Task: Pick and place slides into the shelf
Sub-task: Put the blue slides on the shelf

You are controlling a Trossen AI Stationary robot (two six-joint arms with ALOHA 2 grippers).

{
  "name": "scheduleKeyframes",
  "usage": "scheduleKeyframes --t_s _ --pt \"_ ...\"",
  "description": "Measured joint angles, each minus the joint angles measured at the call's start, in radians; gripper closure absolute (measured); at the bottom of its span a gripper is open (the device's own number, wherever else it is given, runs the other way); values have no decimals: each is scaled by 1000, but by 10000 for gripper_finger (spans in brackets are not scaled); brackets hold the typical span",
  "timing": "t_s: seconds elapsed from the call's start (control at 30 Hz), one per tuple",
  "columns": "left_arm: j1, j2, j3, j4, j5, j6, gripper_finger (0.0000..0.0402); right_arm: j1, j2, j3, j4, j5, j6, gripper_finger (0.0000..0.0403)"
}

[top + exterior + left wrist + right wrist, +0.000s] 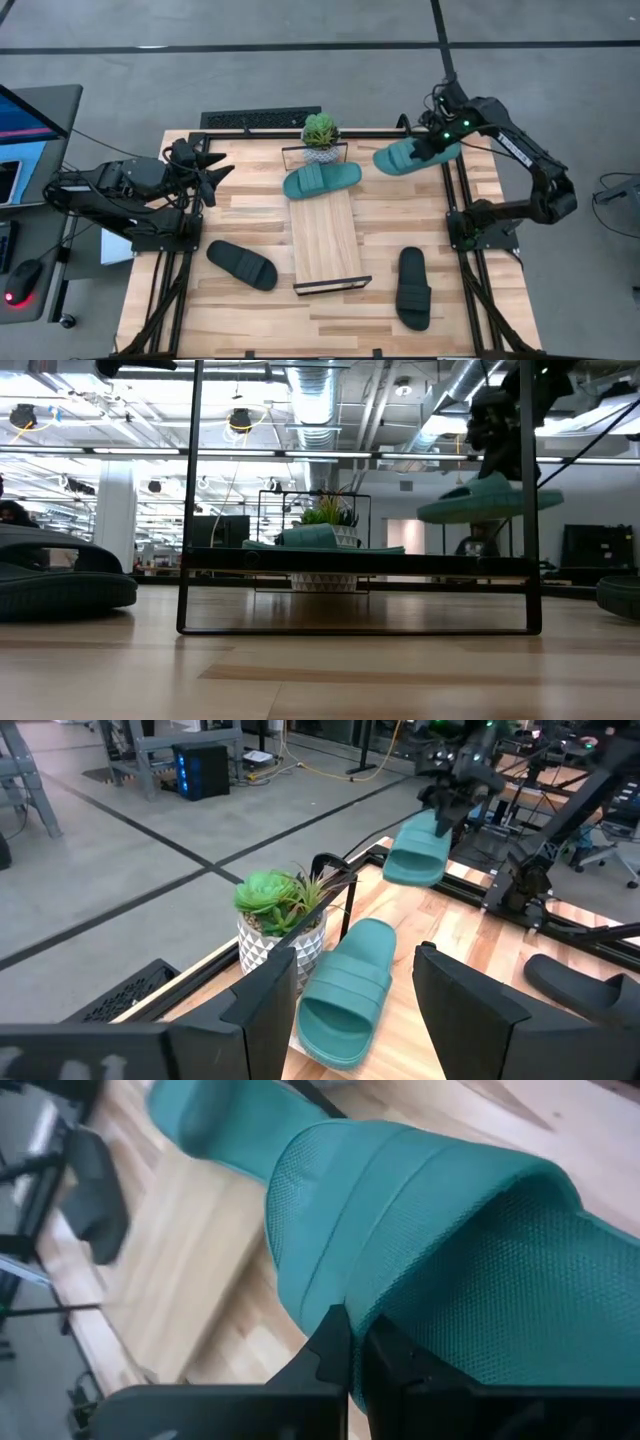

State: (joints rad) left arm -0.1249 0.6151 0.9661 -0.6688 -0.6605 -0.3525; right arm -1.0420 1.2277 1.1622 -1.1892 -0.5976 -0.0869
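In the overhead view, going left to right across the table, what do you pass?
Left gripper, open → black slide → shelf → second black slide, with a teal slide held above the table by the shut right gripper.

Teal slide on the shelf beside a potted plant

The right hand (450, 805) holds a second teal slide (415, 848) aloft, beyond the first slide (348, 990) and succulent (278, 895).
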Motion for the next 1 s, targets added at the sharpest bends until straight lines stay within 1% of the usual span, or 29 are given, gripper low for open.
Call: scheduleKeyframes --t_s 0.13,0.27,0.33,0.43,0.57,0.7,0.9,1.0 --pt "0 0 0 -2 0 3 214 33 -84 0 2 -11 74 403" --pt "0 0 0 -20 -1 3 214 93 -178 0 16 -12 178 402" --pt "0 0 0 -25 -1 4 214 133 -218 0 38 -11 256 402" --pt "0 0 0 -44 -1 6 214 210 -272 0 119 9 397 402" --pt "0 0 0 -72 -1 -3 214 349 -315 0 251 112 602 402" --pt "0 0 0 -84 -1 -17 214 506 -319 0 312 237 763 402" --pt "0 0 0 -84 -1 18 214 748 -246 0 398 441 947 402" --pt "0 0 0 -84 3 49 214 848 -183 0 477 501 1005 402"
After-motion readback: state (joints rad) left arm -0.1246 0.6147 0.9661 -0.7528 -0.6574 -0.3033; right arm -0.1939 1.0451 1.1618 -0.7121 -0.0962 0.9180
